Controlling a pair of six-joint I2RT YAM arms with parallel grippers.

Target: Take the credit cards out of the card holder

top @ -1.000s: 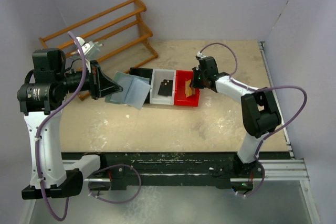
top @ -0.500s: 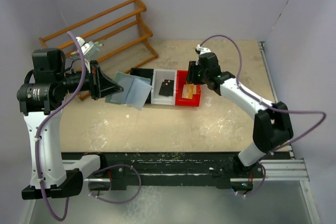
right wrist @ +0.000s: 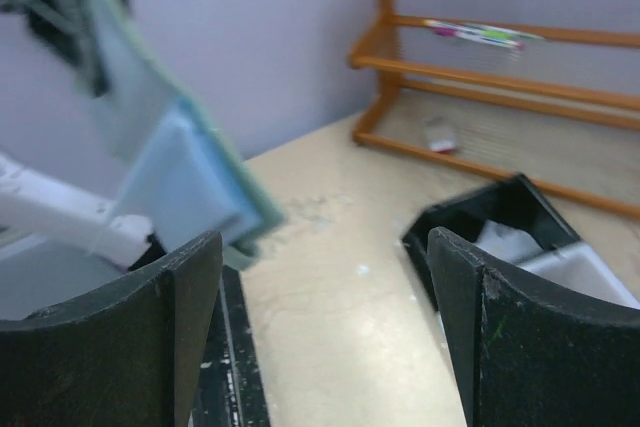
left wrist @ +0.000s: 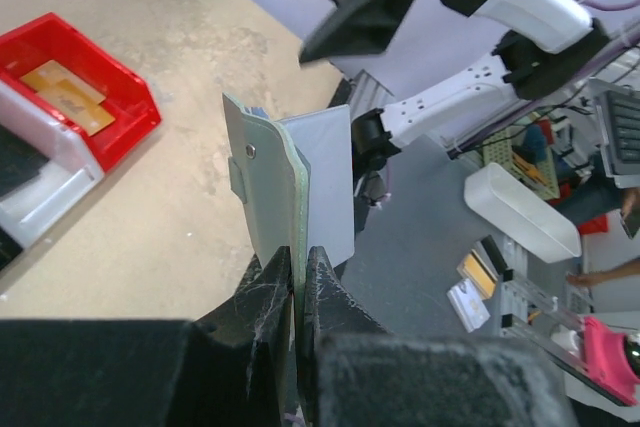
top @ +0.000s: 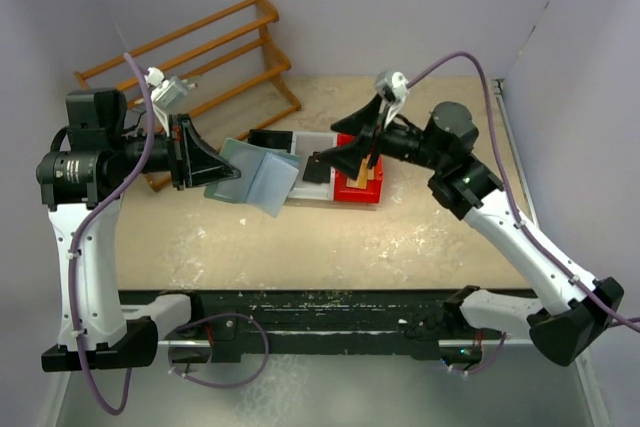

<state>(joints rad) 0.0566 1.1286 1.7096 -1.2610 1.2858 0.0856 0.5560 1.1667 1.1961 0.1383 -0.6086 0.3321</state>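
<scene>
Grey-green card holder is off the table, hanging in the air left of the bins, opened like a book with its paler leaves angled apart. We note the left gripper has it. In the left wrist view the two black fingers are pressed together on the lower edge of one cover, which stands upright between them. From these views we cannot tell whether any card is in its pockets.

The right gripper points left toward the holder, above the white bin and the red bin. Its fingers are spread wide with nothing between them. In the right wrist view the holder appears blurred, up and to the left of the gap. From above, the nearer fingertip sits close to the holder's right edge; we cannot tell whether it touches.

An orange-gold credit card lies in the red bin. A black card lies in the white bin, partly behind the right finger. The black bin stands at the left end of the row. A wooden rack stands at the far left of the table.
</scene>
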